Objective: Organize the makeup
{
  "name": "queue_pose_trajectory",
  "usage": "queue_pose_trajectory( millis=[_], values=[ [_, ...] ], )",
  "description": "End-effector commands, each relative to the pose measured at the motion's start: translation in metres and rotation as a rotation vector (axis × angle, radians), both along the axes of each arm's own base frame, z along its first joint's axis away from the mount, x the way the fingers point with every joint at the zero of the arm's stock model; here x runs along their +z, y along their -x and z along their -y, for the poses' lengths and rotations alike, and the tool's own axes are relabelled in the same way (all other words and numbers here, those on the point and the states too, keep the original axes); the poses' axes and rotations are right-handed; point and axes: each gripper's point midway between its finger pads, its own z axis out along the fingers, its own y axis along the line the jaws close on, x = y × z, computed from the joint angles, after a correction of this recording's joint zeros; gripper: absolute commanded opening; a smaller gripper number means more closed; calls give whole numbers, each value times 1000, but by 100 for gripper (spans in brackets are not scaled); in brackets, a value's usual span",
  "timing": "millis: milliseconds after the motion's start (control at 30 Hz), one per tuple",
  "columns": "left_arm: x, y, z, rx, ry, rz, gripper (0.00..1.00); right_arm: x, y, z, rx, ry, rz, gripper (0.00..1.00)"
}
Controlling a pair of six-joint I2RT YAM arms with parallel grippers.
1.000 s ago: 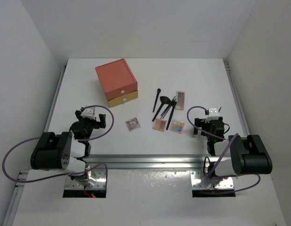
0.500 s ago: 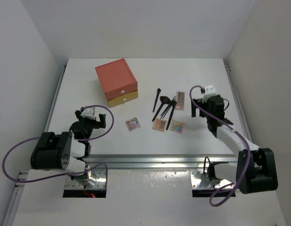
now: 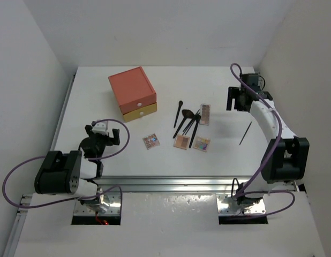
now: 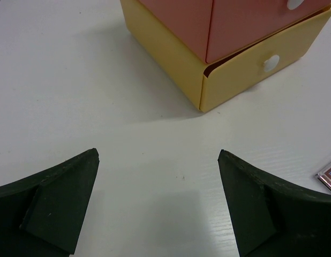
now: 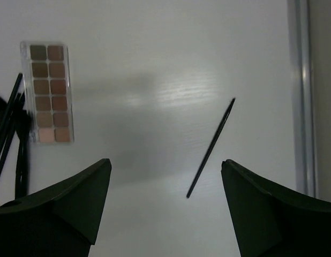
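One stray brush (image 5: 211,147) lies untouched, seen between the right fingers (image 5: 74,203), which stand apart; left fingers (image 4: 53,209) gape too.

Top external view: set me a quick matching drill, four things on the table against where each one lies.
1 drawer box
2 long palette
3 lone brush
4 multicoloured square palette

A by the right rail
B just right of the brush pile
C far left, at the back
D just right of the pinkish palette

Pairs: 1-C, 2-B, 3-A, 4-D
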Motion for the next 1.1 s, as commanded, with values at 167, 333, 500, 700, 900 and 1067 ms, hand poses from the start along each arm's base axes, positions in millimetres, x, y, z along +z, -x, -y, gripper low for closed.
queue_pose_trajectory(
  millis=[167, 333, 500, 700, 900, 1067],
  values=[
    [56, -19, 35, -278, -207, -53, 100, 35, -10, -104, 237, -130, 82, 82],
    [117, -37, 1, -98, -159, -73, 100, 61, -39, -211, 476, -273, 205, 75],
    [167, -79, -9, -70, -116, -99, 100, 61, -52, -318, 654, -389, 222, 69],
    [168, -144, 29, -340, -139, -218, 67, 52, -72, -408, 723, -498, 287, 56],
    [154, -195, 29, -261, -102, -289, 58, 21, -67, -433, 709, -466, 306, 50],
    [131, -209, 32, -262, -99, -338, 53, 4, -58, -452, 784, -397, 306, 50]
  ],
)
